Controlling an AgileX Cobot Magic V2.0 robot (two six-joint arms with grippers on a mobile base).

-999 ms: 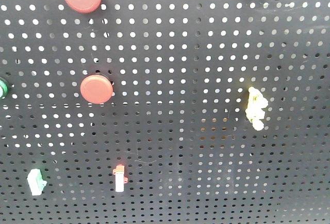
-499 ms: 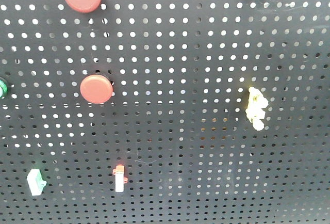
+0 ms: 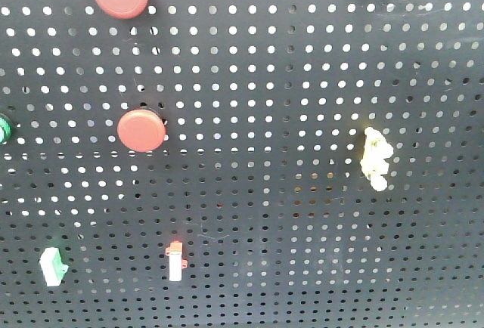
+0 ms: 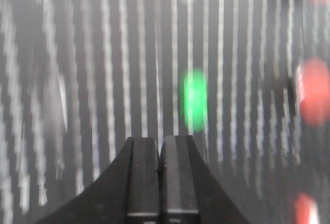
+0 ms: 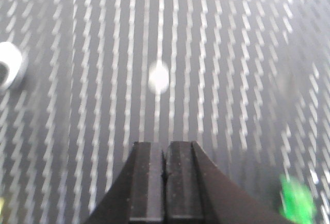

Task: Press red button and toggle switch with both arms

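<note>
Left gripper [image 4: 161, 145] pressed together, holding nothing; just beyond its tip, slightly right, green blur [image 4: 195, 100]; farther right, red button [image 4: 314, 97]. Right gripper [image 5: 165, 149] likewise pressed together; ahead, pale and smeared, not the toggle switch [image 5: 159, 77].

red button [image 3: 141, 130]: round, flat-faced, left of centre | toggle switch [image 3: 175, 261]: white, red-topped, upright, below button
</note>
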